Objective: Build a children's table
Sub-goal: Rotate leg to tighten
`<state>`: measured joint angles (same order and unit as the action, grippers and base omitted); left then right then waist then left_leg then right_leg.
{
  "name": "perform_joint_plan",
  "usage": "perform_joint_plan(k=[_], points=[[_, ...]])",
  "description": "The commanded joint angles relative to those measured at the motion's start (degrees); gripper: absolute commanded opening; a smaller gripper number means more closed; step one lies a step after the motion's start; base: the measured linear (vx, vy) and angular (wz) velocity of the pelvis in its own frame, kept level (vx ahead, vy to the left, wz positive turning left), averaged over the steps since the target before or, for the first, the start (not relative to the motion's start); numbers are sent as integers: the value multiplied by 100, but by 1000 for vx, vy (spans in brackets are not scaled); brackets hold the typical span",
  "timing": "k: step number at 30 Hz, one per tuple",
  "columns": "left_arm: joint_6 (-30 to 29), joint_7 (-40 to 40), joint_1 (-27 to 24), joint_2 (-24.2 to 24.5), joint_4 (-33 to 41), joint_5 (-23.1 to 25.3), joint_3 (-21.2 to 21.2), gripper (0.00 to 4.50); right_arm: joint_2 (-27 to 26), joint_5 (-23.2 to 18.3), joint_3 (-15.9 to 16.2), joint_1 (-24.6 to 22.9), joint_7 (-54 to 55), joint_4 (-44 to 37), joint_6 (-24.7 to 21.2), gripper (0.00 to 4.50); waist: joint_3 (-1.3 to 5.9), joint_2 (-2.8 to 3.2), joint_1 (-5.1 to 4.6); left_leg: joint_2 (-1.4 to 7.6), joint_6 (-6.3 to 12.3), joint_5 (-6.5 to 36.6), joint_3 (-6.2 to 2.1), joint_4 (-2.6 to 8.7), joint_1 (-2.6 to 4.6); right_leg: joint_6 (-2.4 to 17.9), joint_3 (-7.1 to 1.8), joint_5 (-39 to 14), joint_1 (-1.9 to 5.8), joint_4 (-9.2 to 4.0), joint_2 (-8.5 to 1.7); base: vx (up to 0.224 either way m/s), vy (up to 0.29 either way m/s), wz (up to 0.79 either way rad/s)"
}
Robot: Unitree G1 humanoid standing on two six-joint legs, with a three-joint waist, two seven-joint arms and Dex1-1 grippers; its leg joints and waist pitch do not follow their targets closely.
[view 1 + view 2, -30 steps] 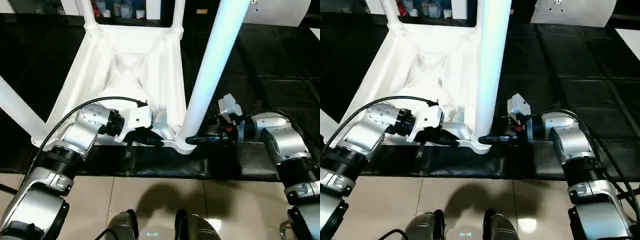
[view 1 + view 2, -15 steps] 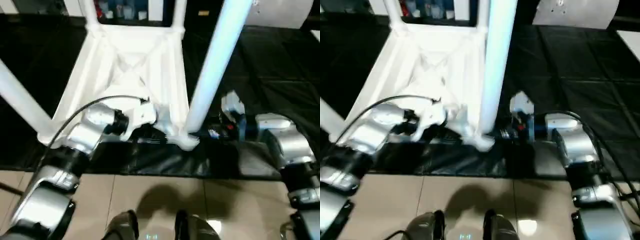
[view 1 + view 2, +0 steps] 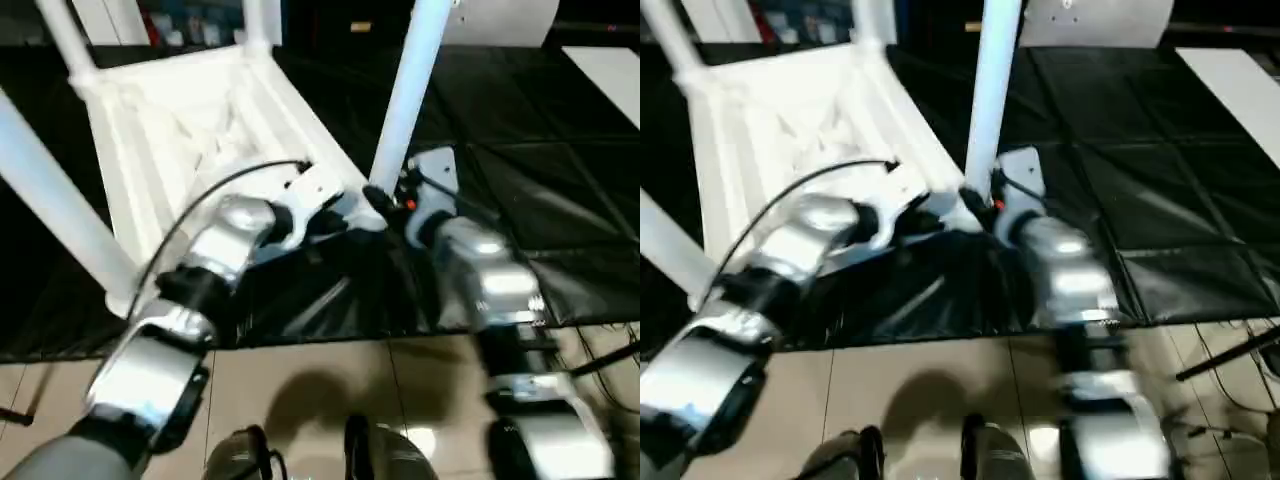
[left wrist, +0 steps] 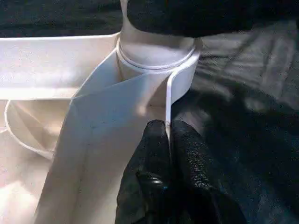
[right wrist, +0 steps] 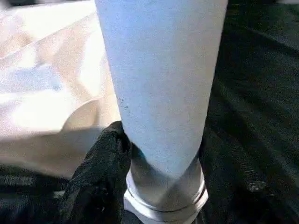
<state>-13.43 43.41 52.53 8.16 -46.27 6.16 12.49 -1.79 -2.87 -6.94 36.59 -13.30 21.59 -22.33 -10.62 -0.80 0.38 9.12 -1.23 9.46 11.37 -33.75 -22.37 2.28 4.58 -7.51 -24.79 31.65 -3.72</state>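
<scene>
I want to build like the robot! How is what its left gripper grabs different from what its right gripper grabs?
The left gripper is pinched shut on the thin flat edge of the table top; the right gripper grips the round, thick leg, jaws wider apart. The top lies upside down on the black mat; the leg stands up in its corner socket. Both parts are white plastic.

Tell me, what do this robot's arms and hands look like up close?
Both forearms are shiny silver metal tubes with ribbed black rings at the joints. A thin black cable loops over the left arm to a white wrist block. The right arm carries a white box with a small red spot. The left hand has two black, textured fingers.
</scene>
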Motion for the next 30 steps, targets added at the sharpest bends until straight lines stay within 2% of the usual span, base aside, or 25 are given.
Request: perform_joint_plan(k=[1, 3, 4, 6, 9, 10, 12, 13, 15, 18, 19, 20, 22, 23, 24, 25, 28, 30], points=[[100, -164, 250, -436, 127, -120, 81, 0, -579, -471, 327, -75, -71, 81, -234, 224, 513, -17, 32, 370, 273, 1499, -265, 462, 182, 816, -304, -2656, 294, -445, -580, 0, 0, 0], [114, -154, 247, -432, 120, -109, 92, 0, -564, -435, 422, -95, -203, 10, -176, 258, 532, -5, 41, 383, 349, 1292, -246, 462, 164, 973, -325, -2116, 318, -372, -572, 0, 0, 0], [133, -84, 204, -390, 163, -109, 113, 0, -444, -365, 537, -130, -398, -39, -103, 258, 530, 1, 40, 379, 376, 1247, -239, 459, 160, 1020, -331, -1974, 320, -355, -567, 0, 0, 0], [236, 60, 123, -298, 211, -98, 150, 0, -186, -197, 694, -202, -649, -75, 42, 277, 550, -18, 52, 358, 518, 1060, -204, 428, 151, 1170, -352, -1590, 350, -309, -571, 0, 0, 0], [340, 240, 8, -185, 294, -87, 155, 0, 122, -2, 728, -300, -793, -71, 254, 304, 544, -33, 59, 344, 634, 977, -194, 406, 131, 1168, -347, -1754, 356, -320, -575, 0, 0, 0], [340, 240, 8, -185, 294, -87, 155, 0, 122, -2, 728, -300, -793, -71, 254, 310, 547, -54, 55, 336, 646, 984, -185, 403, 134, 1149, -346, -1831, 357, -334, -571, 0, 0, 0], [319, 394, -100, -87, 406, -94, 153, 0, 410, 29, 724, -368, -1107, -102, 432, 336, 540, -49, 75, 333, 663, 953, -194, 402, 122, 1058, -339, -2062, 376, -353, -577, 0, 0, 0], [315, 403, -107, -80, 414, -94, 153, 0, 432, 29, 727, -373, -1134, -105, 446, 345, 551, -53, 81, 336, 670, 917, -191, 399, 122, 1049, -340, -2029, 386, -344, -574, 0, 0, 0], [424, 862, -338, 161, 634, -144, 226, 0, 1085, -129, 716, -474, -2009, -185, 671, 356, 566, -37, 101, 358, 776, 769, -200, 397, 105, 1114, -333, -1772, 405, -302, -560, 0, 0, 0], [661, 1185, -510, 366, 775, -127, 315, 0, 1645, -296, 687, -513, -2809, -195, 815, 389, 606, -36, 137, 369, 962, 591, -176, 366, 119, 1313, -349, -1260, 414, -237, -538, 0, 0, 0], [661, 1185, -510, 366, 775, -127, 315, 0, 1645, -296, 687, -513, -2809, -195, 815, 389, 602, -38, 152, 377, 988, 553, -176, 366, 117, 1351, -348, -1196, 410, -230, -538, 0, 0, 0], [684, 1316, -572, 442, 838, -131, 339, 0, 1901, -338, 689, -512, -3163, -159, 927, 396, 598, -42, 158, 375, 1016, 510, -174, 364, 107, 1394, -344, -1165, 407, -224, -538, 0, 0, 0], [709, 1433, -615, 497, 882, -144, 361, 0, 2066, -365, 693, -510, -3397, -129, 998, 417, 604, -36, 175, 385, 984, 605, -172, 360, 129, 1388, -340, -1338, 406, -244, -544, 0, 0, 0], [822, 1753, -716, 618, 1008, -186, 430, 0, 2344, -470, 716, -510, -3909, -77, 1076, 417, 588, -37, 185, 383, 935, 703, -171, 365, 133, 1364, -329, -1540, 400, -275, -540, 0, 0, 0], [875, 1914, -761, 683, 1071, -202, 475, 0, 2451, -473, 737, -506, -4089, -44, 1169, 427, 592, -39, 208, 396, 898, 747, -182, 367, 135, 1338, -333, -1635, 421, -271, -554, 0, 0, 0], [960, 2062, -812, 755, 1145, -213, 525, 0, 2554, -487, 768, -490, -4256, 11, 1245, 440, 602, -33, 215, 411, 866, 772, -181, 369, 143, 1330, -331, -1693, 406, -273, -546, 0, 0, 0], [1071, 2360, -896, 929, 1271, -205, 647, 0, 2752, -640, 838, -464, -4821, 65, 1386, 440, 614, -34, 237, 415, 838, 789, -169, 364, 139, 1344, -332, -1681, 402, -257, -539, 0, 0, 0], [1210, 2698, -975, 1029, 1407, -324, 695, 0, 2807, -808, 848, -406, -5201, 134, 1324, 440, 623, -37, 258, 421, 855, 786, -169, 359, 133, 1350, -325, -1704, 408, -257, -545, 0, 0, 0]])
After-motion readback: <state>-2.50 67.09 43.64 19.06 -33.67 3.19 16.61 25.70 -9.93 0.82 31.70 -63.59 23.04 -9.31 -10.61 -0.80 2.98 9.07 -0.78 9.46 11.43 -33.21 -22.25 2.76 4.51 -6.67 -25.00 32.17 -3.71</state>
